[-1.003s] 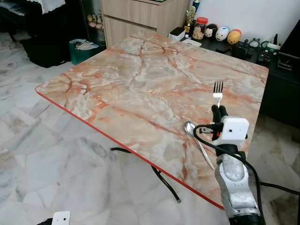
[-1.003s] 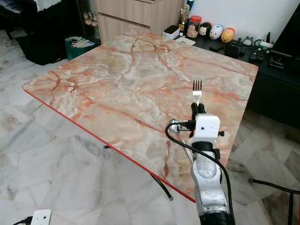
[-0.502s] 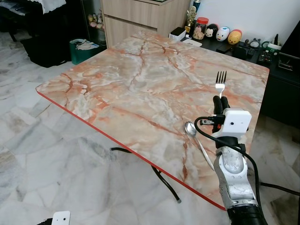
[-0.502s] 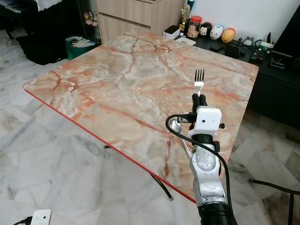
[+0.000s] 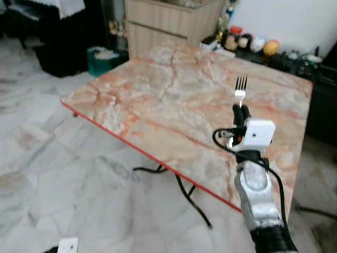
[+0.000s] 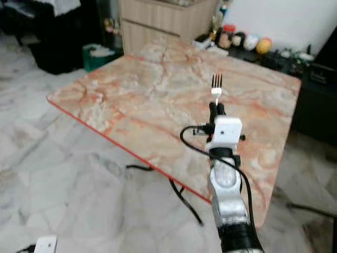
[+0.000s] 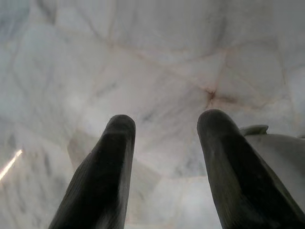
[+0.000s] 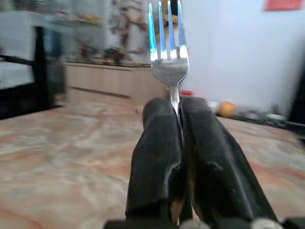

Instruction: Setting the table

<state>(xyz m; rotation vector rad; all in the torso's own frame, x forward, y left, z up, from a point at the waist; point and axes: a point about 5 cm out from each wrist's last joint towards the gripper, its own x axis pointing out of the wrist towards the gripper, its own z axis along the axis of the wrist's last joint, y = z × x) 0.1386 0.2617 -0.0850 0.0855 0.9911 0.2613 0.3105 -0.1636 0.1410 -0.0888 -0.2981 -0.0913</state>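
My right gripper (image 5: 241, 110) is shut on the handle of a silver fork (image 5: 240, 85), which it holds nearly level with the tines forward, above the near right part of the marble table (image 5: 158, 89). In the right wrist view the fork (image 8: 167, 43) stands straight out from between the closed black fingers (image 8: 157, 143). The left gripper (image 7: 164, 124) hangs open over pale marble floor tiles with nothing between its fingers.
The table's red front edge (image 5: 137, 147) runs diagonally, with black legs (image 5: 184, 190) under it. A wooden cabinet (image 5: 174, 21) and a green bin (image 5: 105, 58) stand behind. A dark sideboard (image 5: 279, 58) with small figurines is at the back right.
The whole picture has shifted and blurred, so the camera moved. My right gripper has risen a little, with the fork still nearly level in it.
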